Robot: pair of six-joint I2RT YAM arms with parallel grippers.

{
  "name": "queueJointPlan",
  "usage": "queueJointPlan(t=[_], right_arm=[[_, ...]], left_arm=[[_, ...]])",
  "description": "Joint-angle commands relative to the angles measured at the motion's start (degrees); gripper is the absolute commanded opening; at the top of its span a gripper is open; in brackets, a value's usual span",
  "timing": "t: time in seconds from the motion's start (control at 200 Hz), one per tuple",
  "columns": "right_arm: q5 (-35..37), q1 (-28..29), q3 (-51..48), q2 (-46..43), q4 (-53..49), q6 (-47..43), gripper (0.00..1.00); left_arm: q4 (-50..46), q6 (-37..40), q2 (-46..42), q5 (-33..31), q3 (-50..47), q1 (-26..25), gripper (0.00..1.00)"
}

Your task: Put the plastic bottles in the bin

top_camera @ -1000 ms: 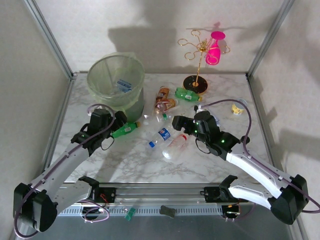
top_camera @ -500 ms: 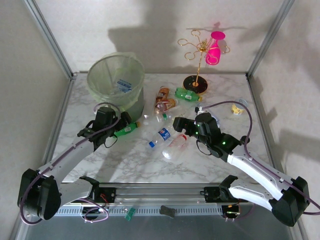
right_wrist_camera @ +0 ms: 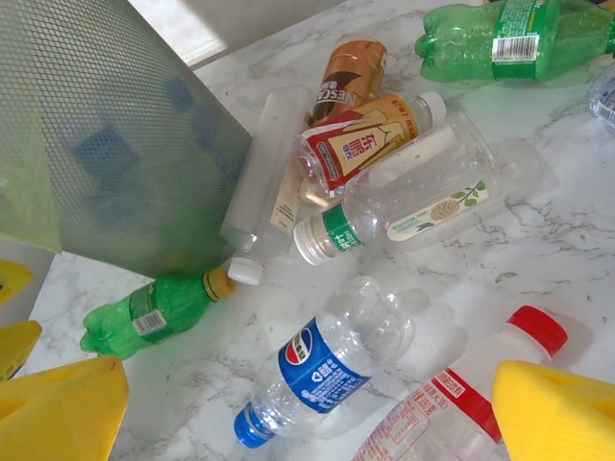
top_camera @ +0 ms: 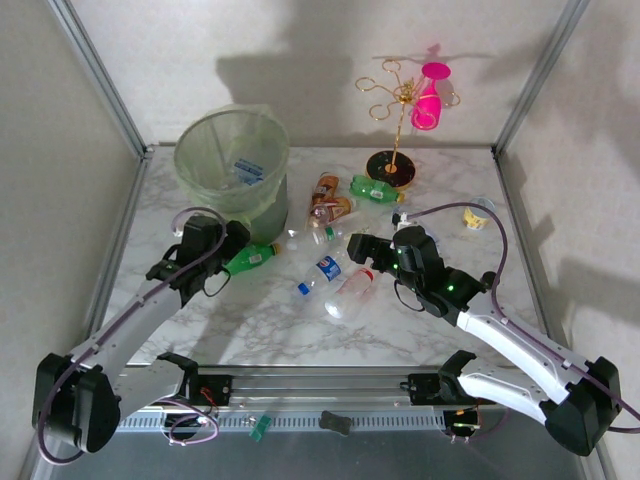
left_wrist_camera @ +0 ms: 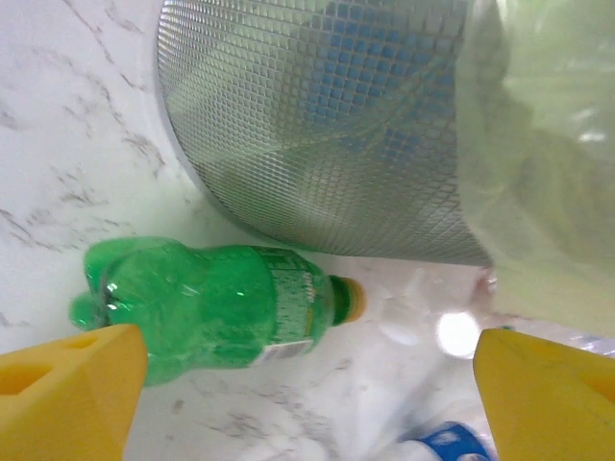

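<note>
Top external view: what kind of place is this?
Probably a lab robot test cell, not a home: a marble-pattern table walled by white panels on aluminium posts, a left arm and right arm on a rail at its near edge, plastic bottles scattered beside a lined bin.

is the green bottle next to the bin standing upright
No, the green bottle lies on its side beside the base of the bin, its cap pointing sideways.
</note>
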Motion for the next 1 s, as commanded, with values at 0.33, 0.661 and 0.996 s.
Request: queueJointPlan(t=[0.33,0.661,0.996], right_arm=[[0.7,-0.3,0.1,0.6,0.8,0.0,0.97],[1.3,-0.2,0.4,-0.8,-1.0,-0.3,0.97],[1.7,-0.3,1.1,-0.4,-1.5,-0.9,0.97]], left_arm=[[6.5,-23.8,1.6,7.0,-6.7,0.2,0.90],[8.7,-24.0,12.4,5.5,-4.4,0.3,0.93],[9.0,-21.8,19.8,3.1,-0.4,1.1,0.91]])
